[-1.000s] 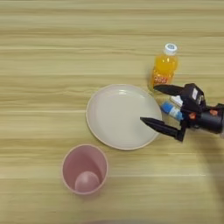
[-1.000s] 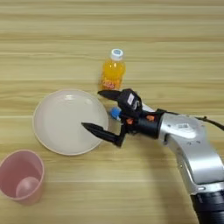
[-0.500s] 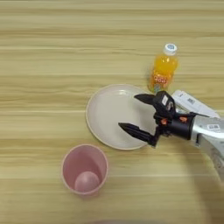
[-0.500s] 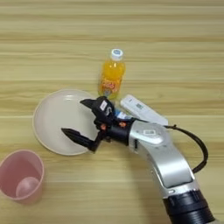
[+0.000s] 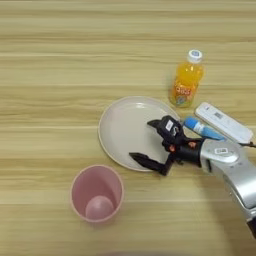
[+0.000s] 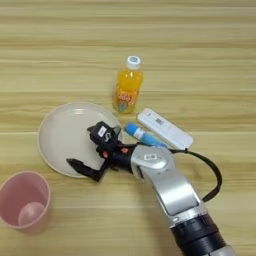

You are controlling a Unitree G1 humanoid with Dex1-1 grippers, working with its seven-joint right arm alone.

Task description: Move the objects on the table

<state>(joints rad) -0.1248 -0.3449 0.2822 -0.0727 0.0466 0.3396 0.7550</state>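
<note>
Left eye view and right eye view show one scene on the light-yellow wooden surface (image 5: 50, 60) with its horizontal grain. Farthest left stands a pink cup (image 5: 96, 193), upright, mouth up, with nothing visible inside. Just up and right of it lies the round beige plate (image 5: 122, 131), flat, nothing lying in it. Over the plate's right part hangs the claw (image 5: 149, 140), its two black fingers spread wide apart and gripping nothing: one fingertip sits above the plate's near rim, the other over its right side. Whether the tips touch the plate cannot be told. Behind the claw the silver forearm (image 6: 167, 185) runs off toward the bottom right, a black cable looping beside it. Past the plate's far right rim stands the small orange-juice bottle (image 5: 187, 79), upright, white cap on, full of orange liquid. Below it, just right of the plate, lies the blue tube (image 6: 145, 136) with its white label (image 6: 165, 128), slanting down to the right, close behind the claw's wrist.
</note>
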